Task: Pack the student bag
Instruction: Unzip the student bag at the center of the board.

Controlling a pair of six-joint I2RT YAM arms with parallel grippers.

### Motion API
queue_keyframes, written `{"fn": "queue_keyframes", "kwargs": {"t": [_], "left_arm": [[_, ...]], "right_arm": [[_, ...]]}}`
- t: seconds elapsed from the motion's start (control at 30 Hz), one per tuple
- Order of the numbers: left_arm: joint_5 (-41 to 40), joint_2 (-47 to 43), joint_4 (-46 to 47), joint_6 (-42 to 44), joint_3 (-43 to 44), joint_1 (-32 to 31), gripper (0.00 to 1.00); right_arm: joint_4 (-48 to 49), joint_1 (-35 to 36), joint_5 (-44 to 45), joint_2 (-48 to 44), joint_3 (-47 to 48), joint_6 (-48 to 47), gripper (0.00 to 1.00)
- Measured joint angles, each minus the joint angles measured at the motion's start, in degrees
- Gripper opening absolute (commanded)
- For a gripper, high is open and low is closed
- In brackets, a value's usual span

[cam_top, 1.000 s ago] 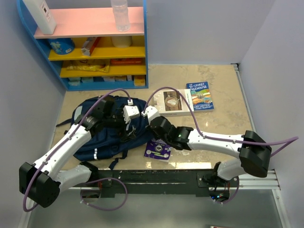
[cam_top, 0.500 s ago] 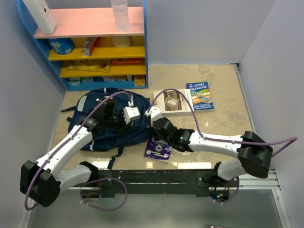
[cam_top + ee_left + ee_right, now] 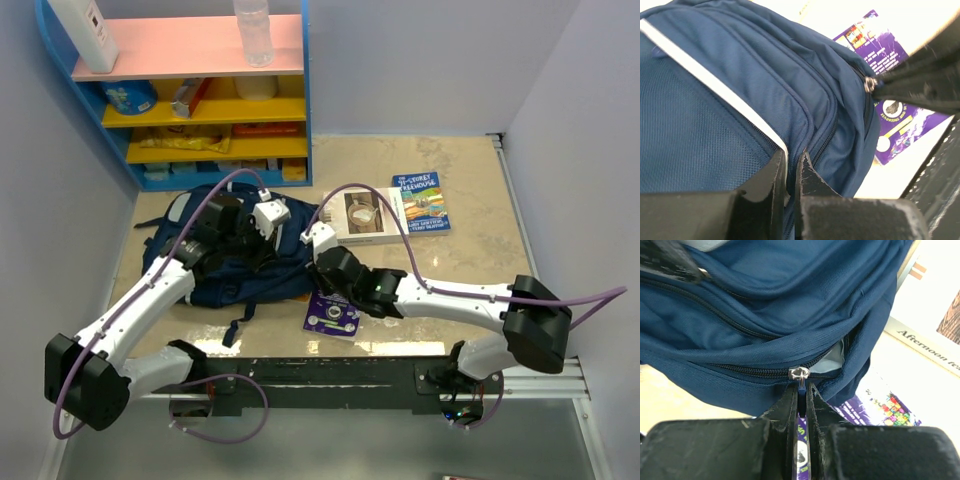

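Observation:
The student bag, a navy backpack with a light grey stripe, lies on the table in front of the shelf. My left gripper is shut, pinching a fold of the bag's fabric beside a zip seam. At the bag's right edge my right gripper is shut on the blue pull tab under the silver zipper slider. To the right of the slider the zip gapes a little and shows pale lining. In the top view both grippers meet at the bag, the left gripper on top and the right gripper at its side.
A purple booklet lies just right of the bag near the front edge. A white book and a blue book lie behind the right arm. The blue-and-yellow shelf stands at the back left.
My left gripper has shut on the bag's fabric and moved back toward the shelf, dragging the bag that way. The right gripper has kept its hold on the zipper pull.

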Motion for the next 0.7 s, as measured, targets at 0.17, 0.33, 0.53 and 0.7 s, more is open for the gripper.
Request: {"fn": "queue_keyframes", "kwargs": {"t": [0.17, 0.33, 0.53, 0.7], "left_arm": [[0.74, 0.33, -0.74, -4.26, 0.11, 2.01, 0.00], [1.46, 1.20, -1.31, -6.27, 0.11, 3.28, 0.00], [3.72, 1.20, -0.74, -9.57, 0.42, 4.37, 0.00], [4.68, 1.25, 0.37, -11.74, 0.68, 4.57, 0.00]], "right_arm": [[-4.52, 4.42, 5.31, 3.48, 4.87, 0.26, 0.00], [-7.43, 10.03, 8.87, 5.81, 6.05, 1.33, 0.00], [-10.32, 15.06, 10.54, 7.19, 8.35, 5.01, 0.00], [-11.69, 16.70, 11.47, 9.29, 12.09, 5.22, 0.00]]}}
